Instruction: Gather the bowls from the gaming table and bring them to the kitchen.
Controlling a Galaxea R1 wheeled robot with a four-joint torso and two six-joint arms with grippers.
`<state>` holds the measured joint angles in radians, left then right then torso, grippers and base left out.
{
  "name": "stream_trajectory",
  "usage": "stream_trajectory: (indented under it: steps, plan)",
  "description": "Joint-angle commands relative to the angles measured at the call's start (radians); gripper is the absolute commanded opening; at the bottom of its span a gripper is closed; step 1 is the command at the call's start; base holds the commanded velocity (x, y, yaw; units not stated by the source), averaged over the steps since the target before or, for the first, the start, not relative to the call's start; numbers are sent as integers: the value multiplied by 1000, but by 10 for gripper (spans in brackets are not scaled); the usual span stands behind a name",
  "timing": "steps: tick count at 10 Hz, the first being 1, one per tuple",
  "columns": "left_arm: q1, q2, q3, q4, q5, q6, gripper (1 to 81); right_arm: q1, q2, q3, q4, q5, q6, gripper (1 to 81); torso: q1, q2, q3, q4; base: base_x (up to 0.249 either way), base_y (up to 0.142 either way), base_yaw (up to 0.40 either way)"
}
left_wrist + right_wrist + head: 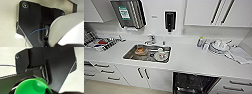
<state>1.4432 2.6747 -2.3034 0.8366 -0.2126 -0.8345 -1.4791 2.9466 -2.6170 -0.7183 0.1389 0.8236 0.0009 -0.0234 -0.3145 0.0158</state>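
1. Robot faces the kitchen: white tabletop with the steel sink near centre-left, tap behind it, dark wall dispensers above. This looks like the drop-off end of the task
2. Sink already holds dishes: an orange-brown item on the left, a white bowl-like one on the right. Can't tell whether either is one of the task bowls
3. Left wrist view: a white bowl sits large and close to the camera, rim up against the dark wrist plate, presumably carried there for transport. Fingers not visible, so can't tell if they grip it
4. Right wrist view: a green bowl, hollow side towards the camera, close under the wrist. Same story: likely carried, but finger state can't be told
5. Far right on the tabletop: stacked plates, a cloth, a small bottle. Far left: a dish rack. Sink is the obvious free target
6. Dishwasher below right stands open, a snag risk near the base
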Motion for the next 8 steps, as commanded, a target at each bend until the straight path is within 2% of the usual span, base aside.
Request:
stream_trajectory:
  steps: [1, 3, 6, 7, 8]
  plan:
    - [-31, -314, 324, 1, -89, -49, 10, 22, -4, 9, -13, -36, -3, 10, 0, 0, 0, 0, 0, 0, 0]
    - [-60, -470, 444, -1, -128, -93, 10, 21, -5, 9, -12, -36, -3, 10, 0, 0, -11, 0, 0, 0, 0]
    - [-161, -556, 476, -7, -139, -170, 10, 26, -5, 11, -12, -36, -1, 10, 0, 0, -11, 0, 0, 0, 0]
    - [-206, -583, 521, -5, -126, -176, 10, 26, -5, 16, -12, -36, -3, 10, 0, 0, -104, 0, 0, 0, 0]
    - [-248, -608, 557, -5, -116, -179, 10, 26, -5, 20, -12, -38, -3, 10, 0, 0, -113, 0, 0, 0, 0]
